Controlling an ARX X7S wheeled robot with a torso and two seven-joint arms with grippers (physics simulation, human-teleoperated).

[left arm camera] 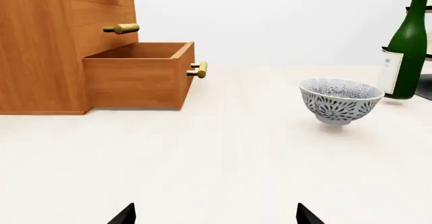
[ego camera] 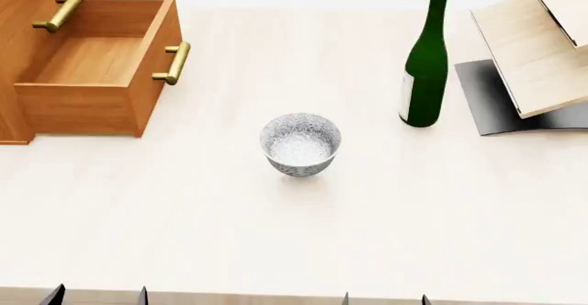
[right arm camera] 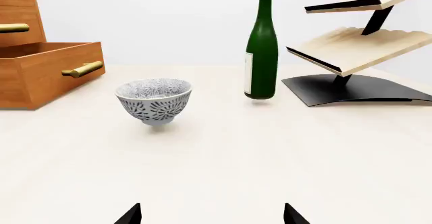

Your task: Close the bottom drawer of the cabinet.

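Observation:
The cabinet (ego camera: pixel 23 2) is an orange-brown wood chest at the table's far left. Its bottom drawer (ego camera: pixel 92 64) is pulled far out and looks empty, its brass bar handle (ego camera: pixel 175 62) facing right. It also shows in the left wrist view (left arm camera: pixel 138 75) and the right wrist view (right arm camera: pixel 47 70). My left gripper (ego camera: pixel 96 297) is open and empty at the table's near edge, far in front of the drawer. My right gripper (ego camera: pixel 384 299) is open and empty at the near edge, further right. Only the fingertips (left arm camera: pixel 125 215) show in the wrist views.
A blue-patterned white bowl (ego camera: pixel 299 144) stands mid-table, right of the drawer's handle. A green bottle (ego camera: pixel 425 64) stands at the back right beside a pale wood rack with a black base (ego camera: pixel 528 57). The middle drawer's handle (ego camera: pixel 60 12) sticks out above the open drawer.

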